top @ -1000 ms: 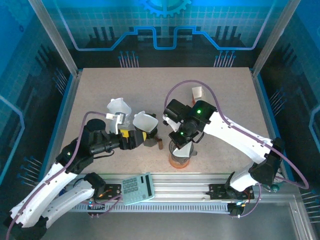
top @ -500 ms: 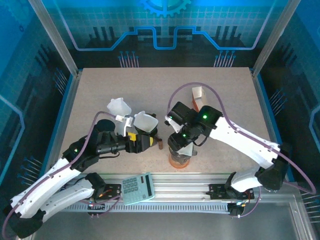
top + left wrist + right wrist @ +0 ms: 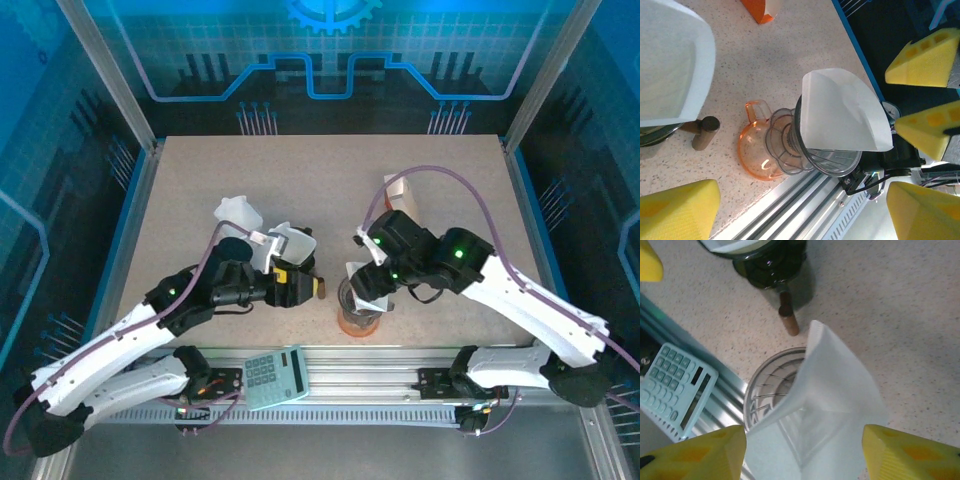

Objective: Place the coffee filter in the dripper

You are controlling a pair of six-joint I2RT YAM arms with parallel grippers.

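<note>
Left of centre sits a second, dark green dripper [image 3: 767, 262] holding its own paper, its wooden handle [image 3: 321, 288] angled toward the lower right. It plays no part in this job and sits aside. Just beside it the left gripper [image 3: 300, 287] hovers with its yellow pads spread wide and nothing between them. It is probably parked close so that its camera looks onto the work.

In the middle, near the lower edge of the table [image 3: 200, 180], the clear dripper [image 3: 358, 312] stands on an orange-tinted server [image 3: 752, 155]. The coffee filter [image 3: 366, 284] lies tilted across the dripper's mouth, its tip not down inside the ribbed cone. Its upper edge leans out over the rim rather than lying flush.

The right gripper [image 3: 372, 284] straddles the paper from above, fingers parted and not squeezing it, so the cone alone seems to carry it. The filter looks placed but not pressed home. Toward the upper right, an orange box [image 3: 398, 190] lies well apart.
</note>
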